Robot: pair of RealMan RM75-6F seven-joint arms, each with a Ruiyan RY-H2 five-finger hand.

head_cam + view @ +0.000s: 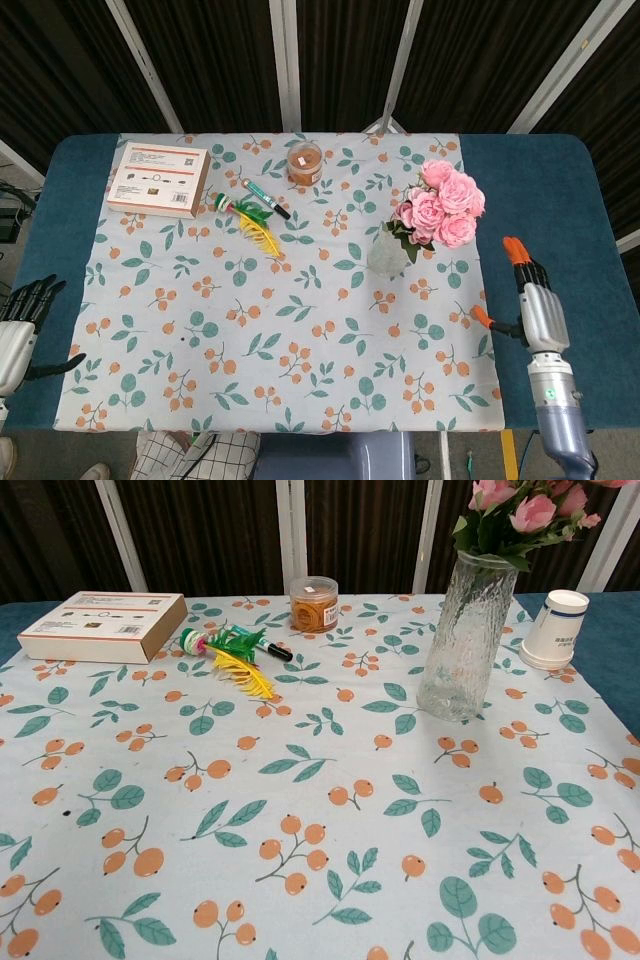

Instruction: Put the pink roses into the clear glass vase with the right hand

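The pink roses [440,204] stand with their stems in the clear glass vase [465,637], blooms and green leaves [515,510] above its rim. The vase [387,256] stands upright on the floral cloth, right of centre. My right hand [533,303] is off to the right over the blue table surface, well apart from the vase, fingers spread and holding nothing. My left hand [22,318] sits at the table's near left edge, fingers apart and empty. Neither hand shows in the chest view.
A white paper cup [556,629] stands right of the vase. A jar of rubber bands [305,163], a marker [266,199], a green-and-yellow feather toy [250,217] and a flat box [158,179] lie at the back left of the floral tablecloth [280,330].
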